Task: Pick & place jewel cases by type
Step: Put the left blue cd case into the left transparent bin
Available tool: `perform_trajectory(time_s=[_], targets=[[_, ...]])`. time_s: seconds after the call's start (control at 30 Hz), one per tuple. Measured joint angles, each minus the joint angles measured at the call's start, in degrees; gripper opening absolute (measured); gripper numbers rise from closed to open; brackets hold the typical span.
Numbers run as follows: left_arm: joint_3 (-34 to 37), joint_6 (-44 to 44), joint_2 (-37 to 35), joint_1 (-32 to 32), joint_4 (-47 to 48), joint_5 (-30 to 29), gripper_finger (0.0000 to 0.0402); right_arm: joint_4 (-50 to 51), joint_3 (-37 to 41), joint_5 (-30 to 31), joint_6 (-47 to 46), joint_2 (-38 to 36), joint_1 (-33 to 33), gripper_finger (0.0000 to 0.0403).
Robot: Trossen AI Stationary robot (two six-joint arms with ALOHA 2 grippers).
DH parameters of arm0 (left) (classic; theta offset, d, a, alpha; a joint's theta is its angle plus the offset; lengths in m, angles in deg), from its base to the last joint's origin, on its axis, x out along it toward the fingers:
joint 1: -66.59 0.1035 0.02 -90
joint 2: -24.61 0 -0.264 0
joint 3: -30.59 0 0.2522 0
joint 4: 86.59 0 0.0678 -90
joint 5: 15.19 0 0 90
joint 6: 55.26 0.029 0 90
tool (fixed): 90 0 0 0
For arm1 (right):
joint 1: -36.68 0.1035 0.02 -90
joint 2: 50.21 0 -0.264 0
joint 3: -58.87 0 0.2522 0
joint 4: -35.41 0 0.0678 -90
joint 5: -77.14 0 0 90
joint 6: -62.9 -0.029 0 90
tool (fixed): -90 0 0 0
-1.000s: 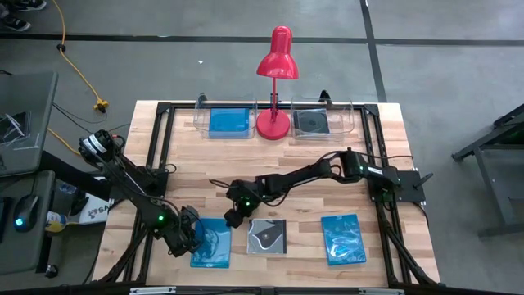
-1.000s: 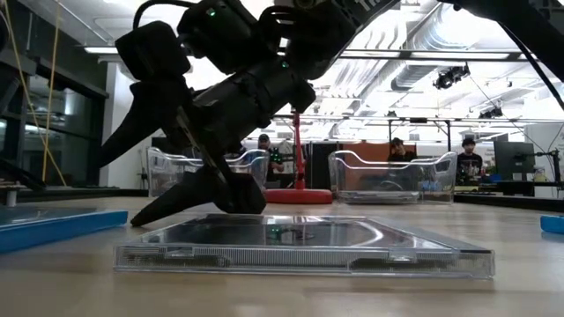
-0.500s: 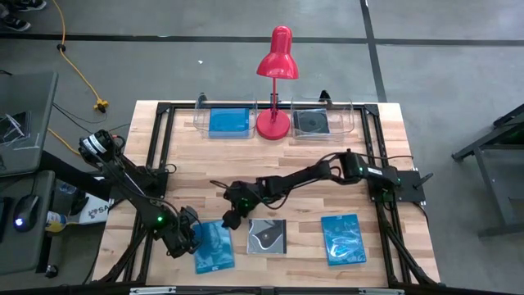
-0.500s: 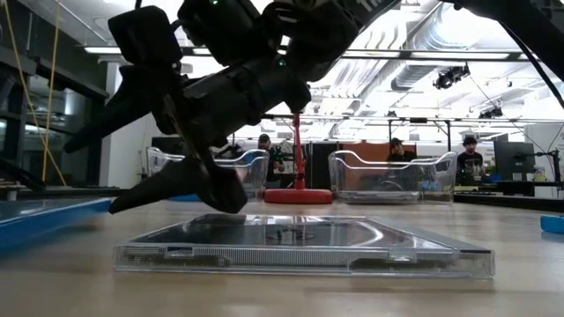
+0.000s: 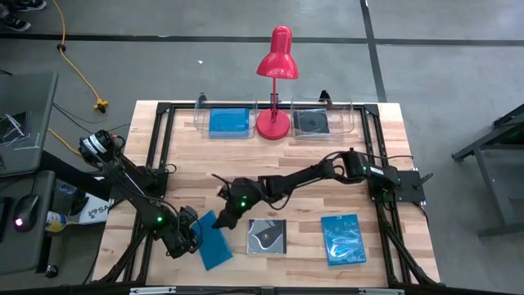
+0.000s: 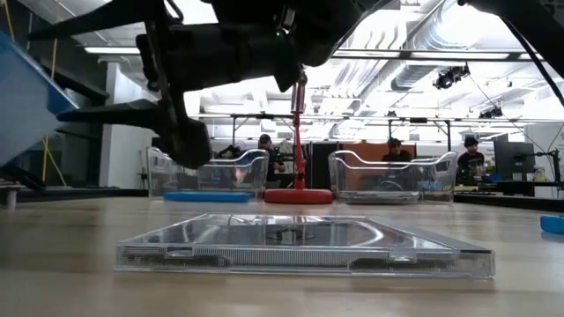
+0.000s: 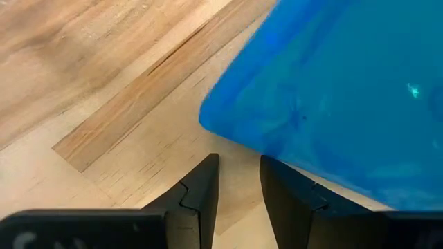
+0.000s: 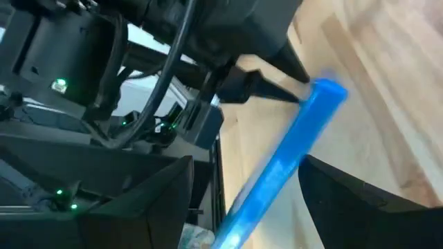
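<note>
A blue jewel case [image 5: 216, 244] stands steeply tilted near the table's front left. One edge is down by my left gripper [image 5: 193, 236] and the opposite side is raised. That gripper points down with a narrow gap between its fingers [image 7: 239, 162], and nothing is in the gap. My right gripper [image 5: 219, 216] is open wide and nearly level, with the case edge-on [image 8: 277, 173] between its fingers, one above and one below. A dark case with a white swirl [image 5: 267, 236] and a blue patterned case [image 5: 342, 239] lie flat on the wood. My left gripper meets the case's low edge [image 7: 284, 153] with the outer side of one fingertip [image 7: 271, 173], coming from above. The other finger is clear of the case. My right gripper has its lower finger [image 8: 360, 200] under the raised side of the case [image 8: 294, 162], reaching level from the table's right. The upper finger [image 8: 152, 200] stands apart from the case, so there is no pinch.
Two clear trays stand at the far edge, the left [image 5: 229, 121] with a blue case in it and the right [image 5: 312, 121] with a dark case. A red lamp [image 5: 274, 82] stands between them. The swirl case [image 6: 300, 242] lies just right of my right gripper.
My right gripper has risen and tipped from pointing down at the table to nearly level. The blue case has gone from lying flat to steeply tilted. The side at the right gripper has come up, and the edge by the left gripper has stayed down.
</note>
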Motion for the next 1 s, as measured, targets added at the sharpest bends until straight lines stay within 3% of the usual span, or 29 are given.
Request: perform_trajectory(time_s=[0.43,0.7,1.0], targets=[[0.00,0.07,0.00,2.21,0.04,-0.57,0.0105,6.61,0.05,3.37,0.94,0.00,0.92,0.0247],[0.04,0.31,0.33,2.31,-1.13,-4.31,0.0105,7.57,0.08,5.40,0.83,0.00,0.88,0.0243],[0.00,0.42,0.31,2.38,-1.18,-5.21,0.0105,7.90,0.08,5.87,1.59,0.00,0.87,0.0138]])
